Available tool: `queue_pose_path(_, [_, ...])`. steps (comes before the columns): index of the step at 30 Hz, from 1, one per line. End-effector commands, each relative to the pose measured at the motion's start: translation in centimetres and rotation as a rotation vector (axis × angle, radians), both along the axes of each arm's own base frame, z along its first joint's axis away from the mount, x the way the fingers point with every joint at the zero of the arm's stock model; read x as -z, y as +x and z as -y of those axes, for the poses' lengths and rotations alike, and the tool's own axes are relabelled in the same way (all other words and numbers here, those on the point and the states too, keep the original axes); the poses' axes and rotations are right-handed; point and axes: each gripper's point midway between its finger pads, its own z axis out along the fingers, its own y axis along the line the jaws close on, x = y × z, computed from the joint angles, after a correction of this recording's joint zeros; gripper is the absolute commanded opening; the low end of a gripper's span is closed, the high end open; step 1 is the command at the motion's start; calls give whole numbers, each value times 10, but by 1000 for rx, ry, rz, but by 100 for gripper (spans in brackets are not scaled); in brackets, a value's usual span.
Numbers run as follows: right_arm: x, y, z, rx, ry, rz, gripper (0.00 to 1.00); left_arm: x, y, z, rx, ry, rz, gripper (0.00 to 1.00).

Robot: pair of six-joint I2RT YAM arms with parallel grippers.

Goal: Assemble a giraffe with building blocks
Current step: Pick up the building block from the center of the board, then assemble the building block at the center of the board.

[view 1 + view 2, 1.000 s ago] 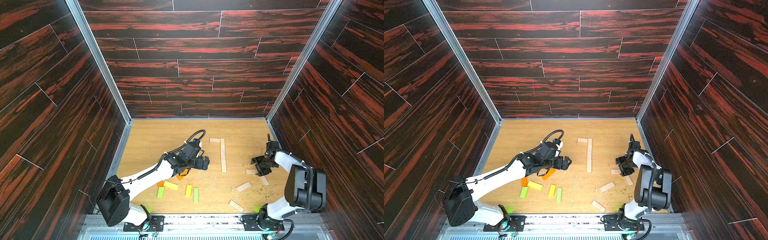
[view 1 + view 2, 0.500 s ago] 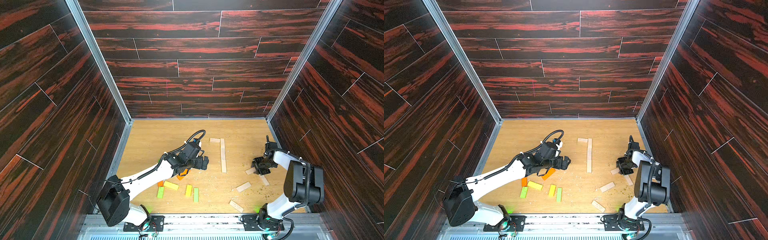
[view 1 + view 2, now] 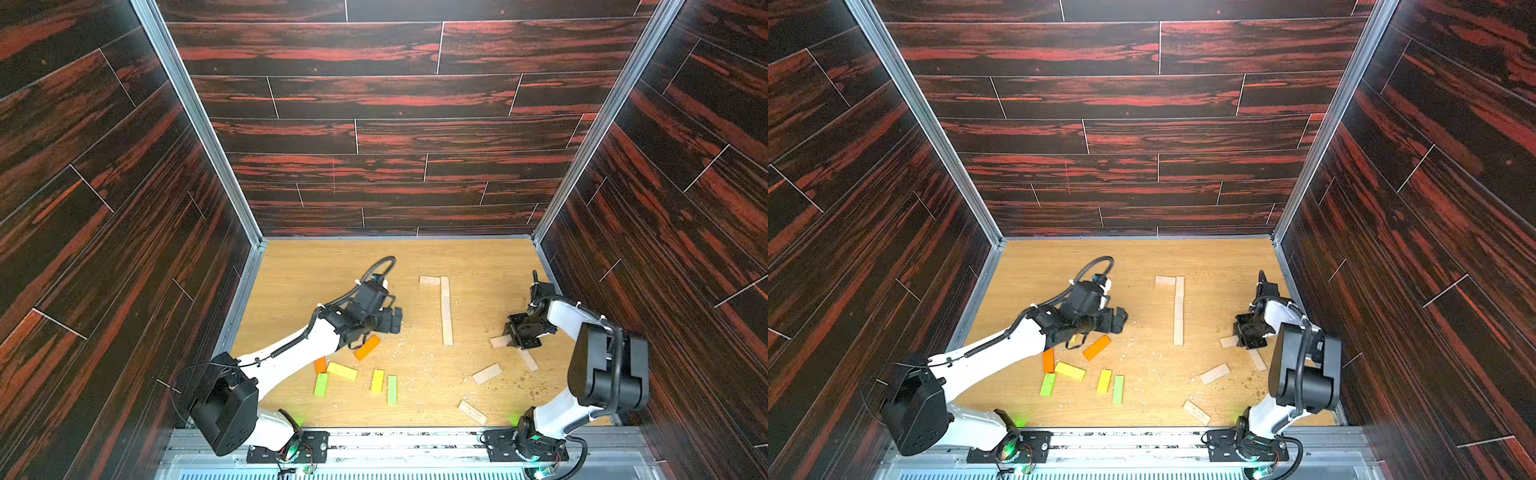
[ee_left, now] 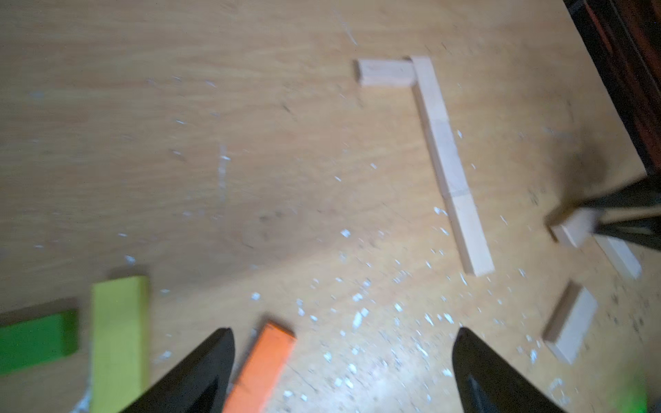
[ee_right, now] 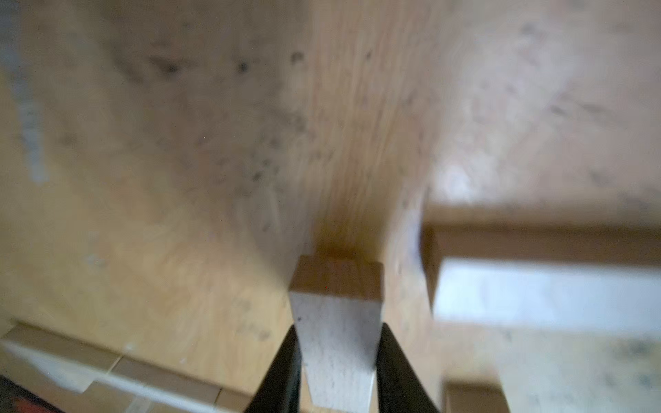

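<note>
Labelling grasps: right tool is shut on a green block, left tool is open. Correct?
Not quite. The block in the right tool is plain pale wood, not green; the right wrist view shows it clamped between the jaws. The rest holds: the right tool is shut on a block, and the left tool is open.

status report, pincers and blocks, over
Right pincer shut on pale block. Left pincer open, empty, near orange block. Pale row laid mid-table; nothing in the way seen.

Right gripper (image 5: 339, 325) clamping a pale plank (image 5: 336, 357).
You are seeing both black fingers (image 5: 282, 375) pressing its sides; a second pale plank (image 5: 536, 296) is lying flat just beside it on the wooden table (image 5: 179, 143).
</note>
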Motion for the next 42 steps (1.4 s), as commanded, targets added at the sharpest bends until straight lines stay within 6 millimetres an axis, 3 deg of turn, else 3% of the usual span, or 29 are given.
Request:
queue_pose_path(1, [-32,-4,-2,58,-16,23,24,-16,1,-4,13,-15,56,98])
queue_pose_path(8, [-32,-4,-31,92,32,25,23,-25,-1,-7,11,-26,83,98])
queue_pose_path(24, [14,16,-100,82,74,-33,23,-31,-11,-18,-1,-42,105,99])
queue_pose_path(33, [28,16,-116,94,70,-50,23,-35,-17,-23,2,-34,110,99])
queue_pose_path(42, [31,6,-112,119,48,-56,23,-38,-17,-25,2,-30,119,99])
